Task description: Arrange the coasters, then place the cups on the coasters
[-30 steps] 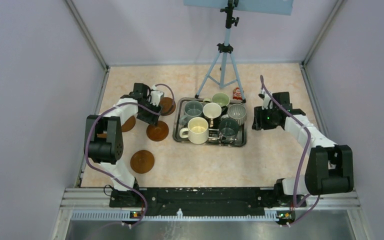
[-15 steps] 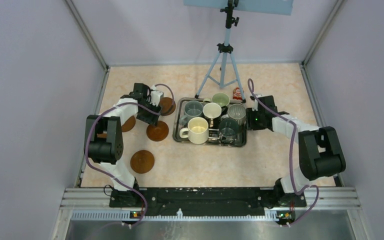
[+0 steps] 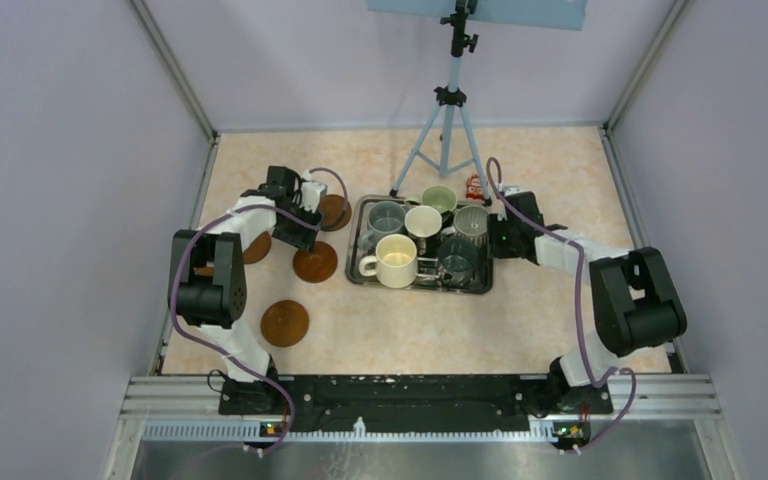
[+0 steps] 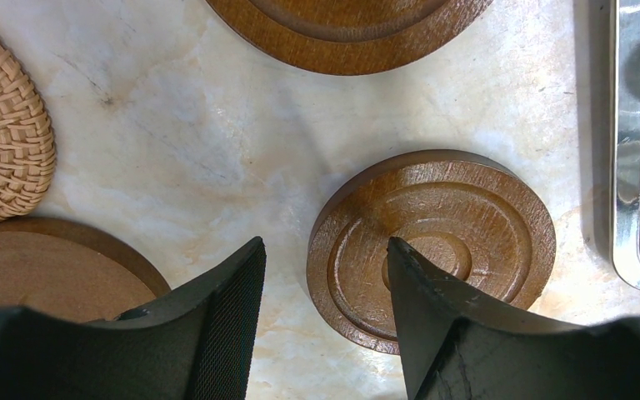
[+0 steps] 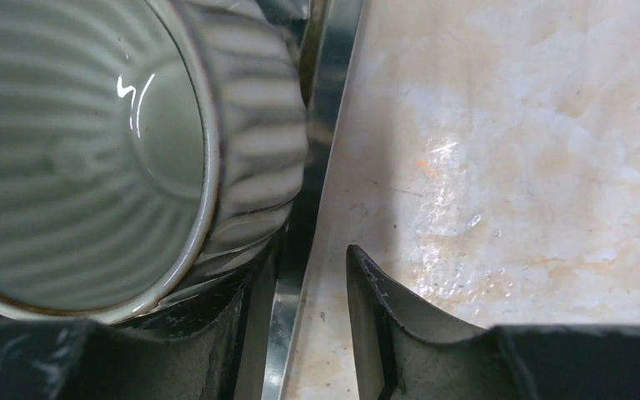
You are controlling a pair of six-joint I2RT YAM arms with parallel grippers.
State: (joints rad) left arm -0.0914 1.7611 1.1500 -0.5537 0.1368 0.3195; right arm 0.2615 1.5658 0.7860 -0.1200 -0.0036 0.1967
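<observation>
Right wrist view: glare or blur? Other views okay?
Right wrist view: ribbed grey mug soft-focus, specular streak inside it, sheen on the table and steel tray rim. Left wrist view: coaster grain sharp, soft shadow at its left edge. Top external view: even light.

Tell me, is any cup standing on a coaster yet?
No, all the cups stand inside the steel tray, and the coasters to its left have no cup on them.

Lab enclosure, plain walls (image 3: 50,180), camera tripod (image 3: 449,130)
</observation>
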